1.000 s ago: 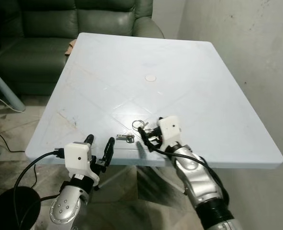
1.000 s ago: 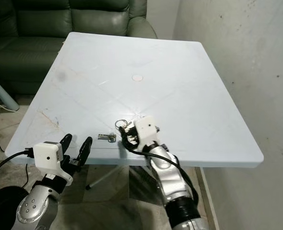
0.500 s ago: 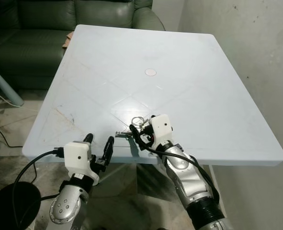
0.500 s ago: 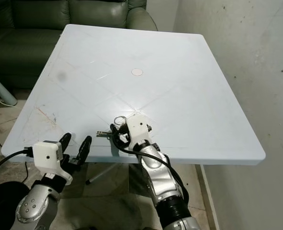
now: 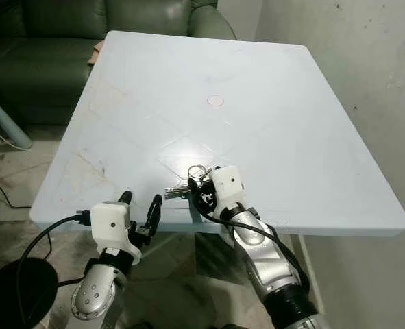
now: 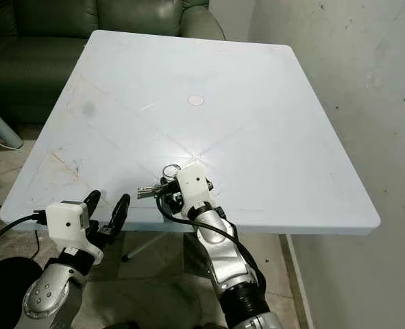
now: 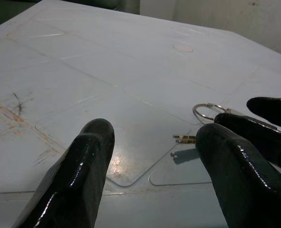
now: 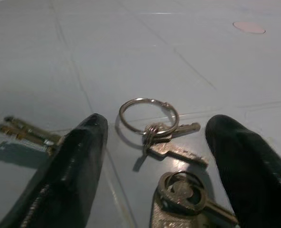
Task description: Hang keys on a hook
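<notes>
Right gripper (image 8: 152, 156) (fingers spread) apparently straddles keys (image 8: 166, 135) on table (image 5: 271, 89).

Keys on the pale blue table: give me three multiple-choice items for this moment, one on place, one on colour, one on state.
1. Where does the bunch of metal keys on a silver ring lie?
A. near the front edge of the pale blue plastic table
B. at the table's far edge
C. on the sofa

2. What colour is the leather sofa behind the table?
A. red
B. dark green
C. white

3. How does the right gripper stand?
A. shut on the keys
B. hanging below the table
C. open, a finger on each side of the keys

Answers: 1 A, the keys lie by the front edge near the robot; 2 B, the cushions look dark green; 3 C, the right wrist view shows a wide gap between the fingers.
</notes>
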You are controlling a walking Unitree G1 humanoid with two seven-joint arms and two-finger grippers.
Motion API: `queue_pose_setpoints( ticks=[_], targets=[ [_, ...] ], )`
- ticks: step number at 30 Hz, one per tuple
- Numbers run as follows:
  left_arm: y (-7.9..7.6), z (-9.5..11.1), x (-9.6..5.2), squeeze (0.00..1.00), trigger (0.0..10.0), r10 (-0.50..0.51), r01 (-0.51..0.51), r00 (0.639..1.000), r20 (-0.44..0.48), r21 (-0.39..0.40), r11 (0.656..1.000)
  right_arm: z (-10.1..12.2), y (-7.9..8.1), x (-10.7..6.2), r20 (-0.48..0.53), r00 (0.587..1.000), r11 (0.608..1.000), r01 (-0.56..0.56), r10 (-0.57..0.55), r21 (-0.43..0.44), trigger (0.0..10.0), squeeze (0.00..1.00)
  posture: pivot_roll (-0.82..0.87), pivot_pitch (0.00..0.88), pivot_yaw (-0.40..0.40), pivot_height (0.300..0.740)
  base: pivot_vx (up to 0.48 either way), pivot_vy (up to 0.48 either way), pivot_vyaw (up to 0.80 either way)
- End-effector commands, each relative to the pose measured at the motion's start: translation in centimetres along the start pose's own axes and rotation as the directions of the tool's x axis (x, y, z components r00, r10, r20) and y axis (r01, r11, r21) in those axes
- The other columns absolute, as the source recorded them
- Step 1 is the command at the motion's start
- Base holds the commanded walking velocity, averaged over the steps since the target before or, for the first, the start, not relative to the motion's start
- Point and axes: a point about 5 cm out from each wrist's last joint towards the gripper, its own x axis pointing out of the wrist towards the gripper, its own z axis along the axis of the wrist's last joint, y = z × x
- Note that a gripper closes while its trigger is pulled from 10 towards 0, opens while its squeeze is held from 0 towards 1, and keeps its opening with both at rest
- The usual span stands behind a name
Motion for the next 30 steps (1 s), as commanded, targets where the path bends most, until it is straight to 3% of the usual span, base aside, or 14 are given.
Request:
queue_pose_setpoints(
  ticks=[1, 2, 6, 7, 8, 9, 10, 11, 30],
  targets=[
    [0.1, 0.4, -0.1, 0.00, 10.0, 0.009, -0.009, 1.000, 0.008, 0.012, 1.000, -0.2, 0.3, -0.1, -0.014, 1.000, 1.000, 0.000, 0.000, 0.008, 0.4, 0.00, -0.03, 0.153, -0.067, 0.740, 0.000, 0.000, 0.00],
    [0.1, 0.4, -0.1, 0.00, 10.0, 0.010, -0.010, 1.000, 0.007, 0.011, 1.000, -0.2, 0.3, -0.1, -0.013, 1.000, 1.000, 0.000, 0.000, 0.009, 1.5, 0.00, -0.03, 0.153, -0.067, 0.740, 0.000, 0.000, 0.00],
    [0.1, 0.4, -0.1, 0.00, 10.0, 0.013, -0.013, 1.000, 0.007, 0.011, 1.000, -0.1, 0.4, -0.1, -0.006, 1.000, 1.000, -0.002, 0.002, 0.001, 3.6, 0.00, -0.03, 0.153, -0.067, 0.740, 0.000, 0.000, 0.00],
    [0.1, 0.4, -0.1, 0.00, 10.0, 0.014, -0.014, 1.000, 0.008, 0.011, 1.000, -0.1, 0.4, -0.1, -0.007, 1.000, 1.000, -0.003, 0.003, 0.001, 3.6, 0.00, -0.03, 0.153, -0.067, 0.740, 0.000, 0.000, 0.00],
    [0.1, 0.4, 0.0, 0.00, 10.0, 0.015, -0.015, 1.000, 0.008, 0.011, 1.000, 0.0, 0.5, -0.1, -0.005, 1.000, 1.000, -0.006, 0.006, 0.001, 5.2, 0.00, -0.03, 0.153, -0.067, 0.740, 0.000, 0.000, 0.00],
    [0.1, 0.4, 0.0, 0.00, 10.0, 0.015, -0.015, 1.000, 0.008, 0.011, 1.000, 0.0, 0.5, -0.1, -0.004, 1.000, 1.000, -0.006, 0.006, 0.000, 5.2, 0.00, -0.03, 0.153, -0.067, 0.740, 0.000, 0.000, 0.00],
    [0.1, 0.4, 0.0, 0.00, 10.0, 0.017, -0.017, 1.000, 0.007, 0.013, 1.000, 0.0, 0.5, 0.0, -0.006, 1.000, 1.000, -0.009, 0.009, 0.005, 9.1, 0.00, -0.03, 0.153, -0.067, 0.740, 0.000, 0.000, 0.00],
    [0.1, 0.4, 0.0, 0.00, 10.0, 0.018, -0.018, 1.000, 0.008, 0.013, 1.000, 0.1, 0.5, 0.0, -0.007, 1.000, 1.000, -0.011, 0.011, 0.008, 10.0, 0.00, -0.03, 0.153, -0.067, 0.740, 0.000, 0.000, 0.00],
    [0.1, 0.4, 0.1, 0.00, 10.0, 0.027, -0.027, 1.000, 0.011, 0.018, 0.999, 0.7, 1.8, 0.9, -0.025, 0.999, 0.998, 0.022, -0.021, 0.055, 10.0, 0.00, -0.01, 0.139, -0.074, 0.740, 0.000, 0.000, 0.00]
  ],
)
